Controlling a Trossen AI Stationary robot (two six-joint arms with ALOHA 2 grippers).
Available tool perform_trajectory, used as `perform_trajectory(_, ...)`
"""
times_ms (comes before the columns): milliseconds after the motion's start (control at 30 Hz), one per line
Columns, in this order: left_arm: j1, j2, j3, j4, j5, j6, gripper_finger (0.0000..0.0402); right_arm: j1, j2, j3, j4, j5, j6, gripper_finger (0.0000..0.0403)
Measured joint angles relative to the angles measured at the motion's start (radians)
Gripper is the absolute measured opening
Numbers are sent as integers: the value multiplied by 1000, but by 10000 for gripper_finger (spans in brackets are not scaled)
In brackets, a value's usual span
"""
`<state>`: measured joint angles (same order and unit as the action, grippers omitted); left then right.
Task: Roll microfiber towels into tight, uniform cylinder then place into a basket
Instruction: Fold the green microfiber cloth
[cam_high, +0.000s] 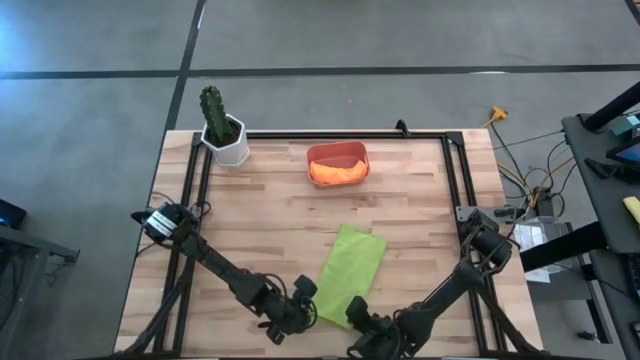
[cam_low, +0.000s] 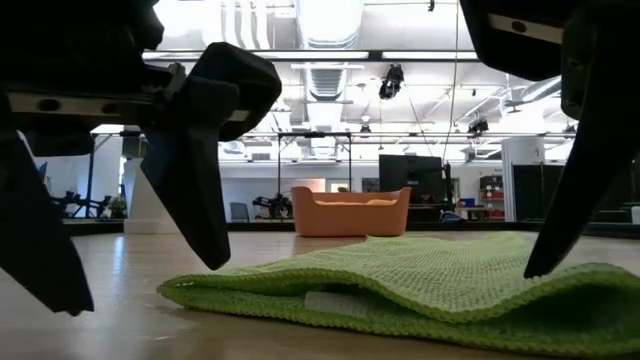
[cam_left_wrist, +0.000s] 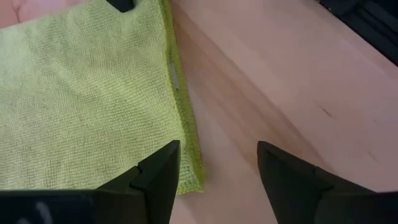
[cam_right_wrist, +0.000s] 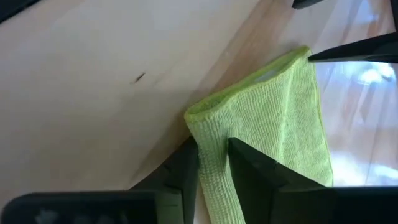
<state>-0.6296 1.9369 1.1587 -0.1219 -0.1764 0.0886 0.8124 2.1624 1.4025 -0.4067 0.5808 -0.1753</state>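
The lime green towel (cam_high: 350, 275) lies folded into a long strip on the table, running from the near middle toward the far right. The orange towel (cam_high: 337, 172) lies in the salmon-red basket (cam_high: 338, 150) at the far middle. My left gripper (cam_high: 300, 300) is open at the strip's near left corner (cam_left_wrist: 193, 174), one finger over the cloth and one over bare wood. I see it touch nothing in the low view (cam_low: 130, 270). My right gripper (cam_high: 362, 322) is closing on the strip's near end (cam_right_wrist: 211, 168). My right gripper has the green towel's near end (cam_right_wrist: 210, 140) between its two fingers, at a rounded folded edge of more than one layer. The fingers come low from the table's near side and lie along the strip. The rest of the towel (cam_low: 450, 280) lies flat on the table.
A white pot with a green cactus (cam_high: 225, 135) stands at the far left corner. A black frame rail (cam_high: 330, 135) runs along the table's far edge and down both sides. Bare wood lies between the towel and the basket.
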Motion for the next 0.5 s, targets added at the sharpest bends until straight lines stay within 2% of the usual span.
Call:
perform_trajectory(267, 0, 0, -1, 8, -37, 61, 196, -1, 0, -3, 34, -2, 49, 71)
perform_trajectory(400, -6, 4, -2, 36, -127, 126, 196, -1, 0, -3, 37, 6, 144, 37)
perform_trajectory(500, -9, 18, -1, 89, -169, 157, 196, 1, 0, -3, 38, 52, 223, 13)
